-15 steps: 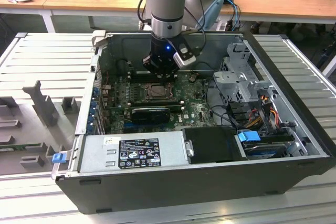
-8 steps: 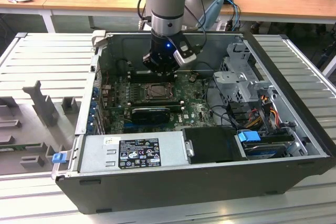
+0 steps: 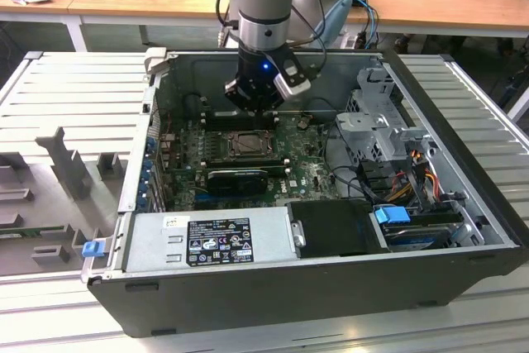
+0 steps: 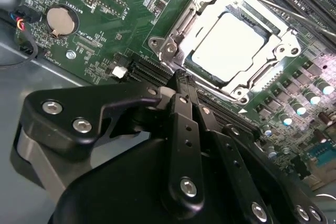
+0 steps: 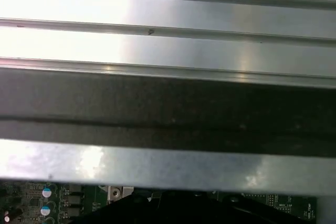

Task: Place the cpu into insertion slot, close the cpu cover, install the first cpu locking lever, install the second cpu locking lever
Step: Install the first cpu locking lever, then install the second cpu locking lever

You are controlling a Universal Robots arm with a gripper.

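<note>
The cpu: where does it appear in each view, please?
Exterior view: cpu sits in the motherboard's middle, just below the claw.
Second wrist view: cpu lies bright inside the cpu cover, beyond the claw.
First wrist view: not in it.
Shared landmark: green motherboard.

In the exterior view the arm comes down almost vertically, its silver and light-blue wrist segment stacked directly above the claw. A small blue light glows on the black body just above the claw, and a grey-white camera block juts out beside it toward the exterior view's right. Dark cables loop around the wrist above. In the second wrist view the claw is black, with bolted linkage bars running forward from a broad base, and its fingers lie pressed together into one narrow tip, with nothing between them.
</note>
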